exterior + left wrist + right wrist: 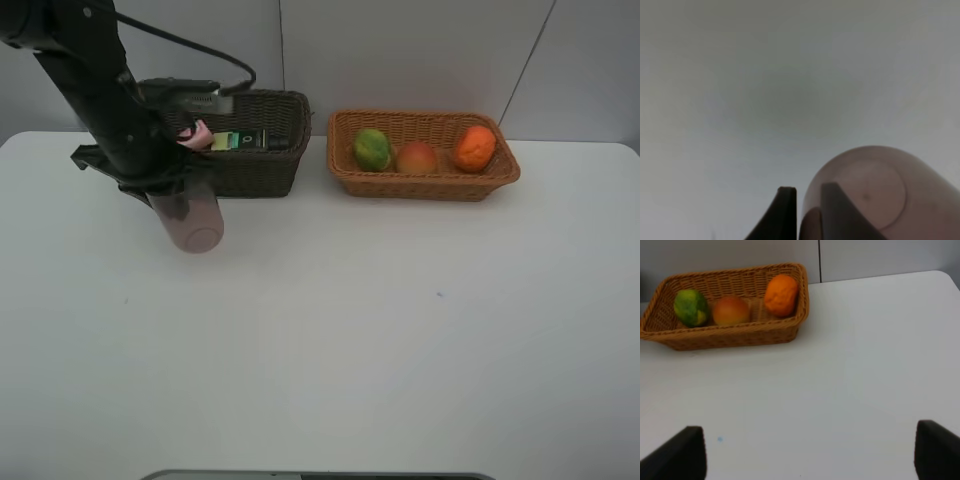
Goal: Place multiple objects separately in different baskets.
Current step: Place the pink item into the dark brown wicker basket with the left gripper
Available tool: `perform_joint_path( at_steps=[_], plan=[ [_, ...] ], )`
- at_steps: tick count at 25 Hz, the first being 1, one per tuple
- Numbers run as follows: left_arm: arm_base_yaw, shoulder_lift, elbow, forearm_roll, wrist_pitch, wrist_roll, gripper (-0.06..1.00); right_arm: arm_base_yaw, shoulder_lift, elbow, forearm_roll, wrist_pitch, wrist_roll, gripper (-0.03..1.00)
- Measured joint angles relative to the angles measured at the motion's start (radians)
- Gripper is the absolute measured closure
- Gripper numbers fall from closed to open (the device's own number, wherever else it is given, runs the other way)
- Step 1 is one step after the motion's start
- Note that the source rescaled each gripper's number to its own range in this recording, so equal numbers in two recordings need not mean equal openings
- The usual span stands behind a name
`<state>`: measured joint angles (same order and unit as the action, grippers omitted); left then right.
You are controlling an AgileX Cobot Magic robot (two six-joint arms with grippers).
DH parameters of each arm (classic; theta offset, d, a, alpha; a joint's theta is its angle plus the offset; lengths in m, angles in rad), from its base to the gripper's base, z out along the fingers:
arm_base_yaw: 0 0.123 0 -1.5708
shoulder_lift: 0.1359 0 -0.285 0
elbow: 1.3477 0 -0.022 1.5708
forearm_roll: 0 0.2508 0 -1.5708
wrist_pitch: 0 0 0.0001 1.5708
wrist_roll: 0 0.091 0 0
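Observation:
My left gripper (808, 188) is shut on the rim of the translucent mauve cup (880, 192), one finger inside and one outside. In the exterior view the cup (192, 220) hangs tilted just in front of the dark brown basket (262, 172). That basket holds the small pink bottle (197, 135) and the dark green pump bottle (252, 140). The light tan basket (420, 186) holds the green fruit (372, 149), the peach-like fruit (417, 157) and the orange (474, 148). My right gripper (810, 460) is open and empty over bare table, short of the tan basket (725, 335).
The white table (350, 330) spreads in front of both baskets. A grey wall stands close behind them. The left arm (95, 80) and its cable rise over the dark basket's left end.

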<state>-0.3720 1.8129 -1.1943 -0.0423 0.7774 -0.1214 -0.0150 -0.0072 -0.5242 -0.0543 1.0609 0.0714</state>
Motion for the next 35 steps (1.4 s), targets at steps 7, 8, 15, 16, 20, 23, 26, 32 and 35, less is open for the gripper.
perform_joint_path(
  at_steps=[7,8,15,16,20,23,26,32,35],
  plan=[
    [-0.001,0.000,-0.201,0.053,0.075,-0.147,0.94,0.000,0.000,0.000,0.000,0.000,0.000,0.19],
    [-0.001,0.000,-0.223,0.066,0.075,-0.153,0.94,0.000,0.000,0.000,0.000,0.000,0.000,0.19],
    [-0.001,0.010,-0.307,0.163,-0.109,-0.163,0.94,0.000,0.000,0.000,0.000,0.000,0.000,0.19],
    [-0.001,0.015,-0.307,0.175,-0.151,-0.163,0.94,0.000,0.000,0.000,0.000,0.000,0.000,0.19],
    [-0.001,0.048,-0.307,0.222,-0.300,-0.164,0.94,0.000,0.000,0.000,0.000,0.000,0.000,0.19],
    [-0.001,0.084,-0.307,0.229,-0.388,-0.164,0.94,0.000,0.000,0.000,0.000,0.000,0.000,0.19],
    [-0.001,0.134,-0.307,0.232,-0.444,-0.164,0.94,0.000,0.000,0.000,0.000,0.000,0.000,0.19],
    [-0.001,0.219,-0.307,0.232,-0.483,-0.164,0.94,0.000,0.000,0.000,0.000,0.000,0.000,0.19],
    [-0.001,0.244,-0.307,0.232,-0.502,-0.167,0.94,0.000,0.000,0.000,0.000,0.000,0.000,0.19]
  ],
)
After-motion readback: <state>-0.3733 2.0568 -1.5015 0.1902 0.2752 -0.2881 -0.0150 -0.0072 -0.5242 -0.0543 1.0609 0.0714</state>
